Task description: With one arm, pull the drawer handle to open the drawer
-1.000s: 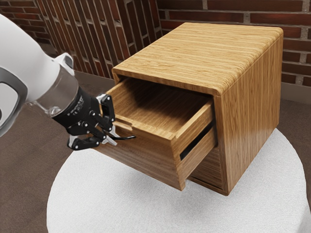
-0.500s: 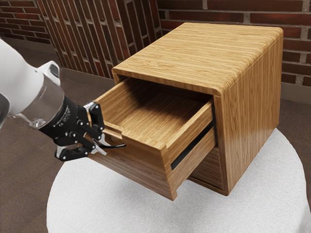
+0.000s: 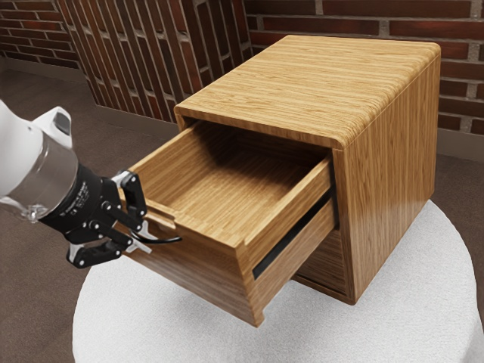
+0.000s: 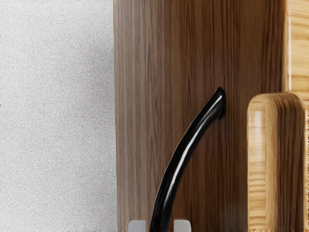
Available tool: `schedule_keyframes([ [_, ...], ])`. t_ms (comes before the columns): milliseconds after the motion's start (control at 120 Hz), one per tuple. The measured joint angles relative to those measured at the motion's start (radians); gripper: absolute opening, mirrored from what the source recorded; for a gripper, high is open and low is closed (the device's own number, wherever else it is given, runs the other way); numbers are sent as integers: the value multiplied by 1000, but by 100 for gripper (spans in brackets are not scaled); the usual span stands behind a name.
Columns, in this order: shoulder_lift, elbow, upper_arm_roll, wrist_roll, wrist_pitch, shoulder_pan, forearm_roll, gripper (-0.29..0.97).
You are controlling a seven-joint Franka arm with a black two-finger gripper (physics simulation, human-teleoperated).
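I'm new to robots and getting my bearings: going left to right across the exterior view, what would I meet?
You'd meet the white robot arm → gripper → black handle → open drawer → wooden cabinet.

A plain indoor room with a homely, loft-like look. Its walls (image 3: 151, 45) are bare red-brown brick with dark mortar lines, meeting in a corner, and the floor (image 3: 45, 287) is a flat, dull brown. A round surface (image 3: 151, 325) covered in something white and finely grained like cloth stands in the room. Toward its far edge, on the exterior view's right, sits a bedside-style cabinet (image 3: 355, 91) of pale striped wood — house furniture of the sort kept in a bedroom or living room.
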Motion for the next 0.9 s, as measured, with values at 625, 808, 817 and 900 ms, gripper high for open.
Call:
schedule_keyframes([
  [625, -58, -4, -6, -5, -25, -2, 0, 7],
  [808, 87, 235, -4, -5, -145, 4, 4, 32],
  [817, 101, 254, -4, -5, -156, 4, 5, 33],
  [900, 296, 474, 12, -5, -260, 6, 16, 44],
])
